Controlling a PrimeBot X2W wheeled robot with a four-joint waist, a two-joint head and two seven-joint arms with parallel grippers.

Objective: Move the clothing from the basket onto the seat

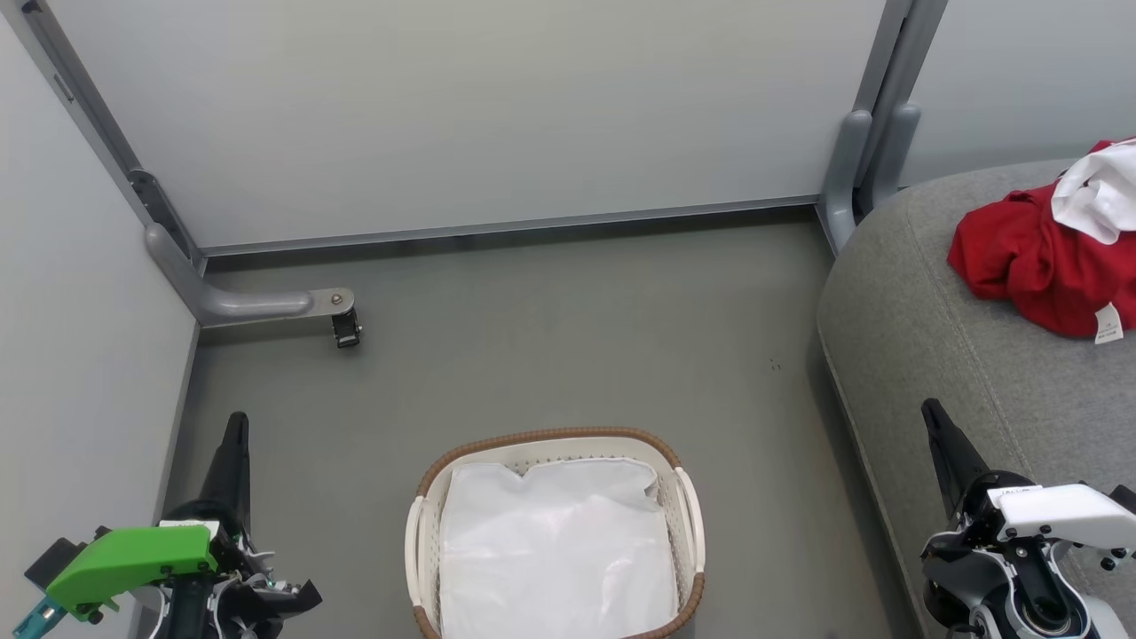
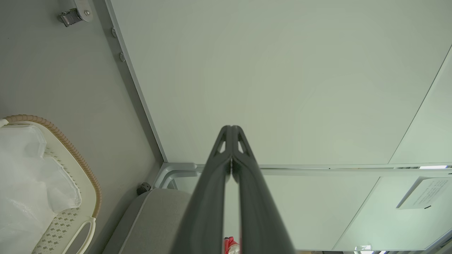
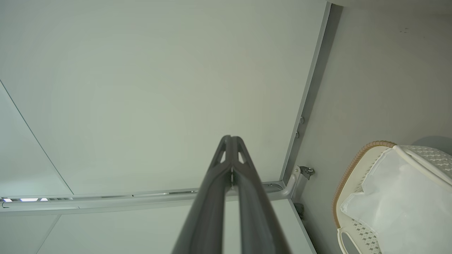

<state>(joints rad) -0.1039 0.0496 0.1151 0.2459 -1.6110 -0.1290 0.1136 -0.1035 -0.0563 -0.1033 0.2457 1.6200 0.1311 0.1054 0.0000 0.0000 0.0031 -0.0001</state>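
**Position of items.** The clothing (image 1: pixel 1021 266) lies in a crumpled red heap on the seat (image 1: pixel 932 355), at the upper right of the head view. A white fabric part (image 1: pixel 1100 191) sits on top and a small label hangs at its lower edge. The heap runs off the right edge of the frame, so its full extent cannot be told. The basket (image 1: pixel 414 541) stands on the floor (image 1: pixel 532 337) at the bottom centre, apart from the seat. Inside it the white sheet (image 1: pixel 555 550) lies flat, with no red fabric visible on it.

**Grippers.** The left gripper (image 1: pixel 236 426), at the lower left, has its fingers pressed together and holds nothing. The right gripper (image 1: pixel 930 410), at the lower right over the seat's front edge, is likewise closed and empty. Both wrist views confirm the fingertips meeting, with no cloth between them.

**Assessment.** The transfer appears complete, and the step in hand is judged to be verification.

**Recommendations.**
- Inspect the basket for any red trim tucked under the sheet's folds, particularly along the perforated walls.
- Leave the sheet in place, since it is lining and not clothing.
- Keep both arms clear of the basket rim and handles to avoid tipping it.
- Leave the heap undisturbed. It rests back from the seat's rounded edge, so a slide to the floor looks unlikely.
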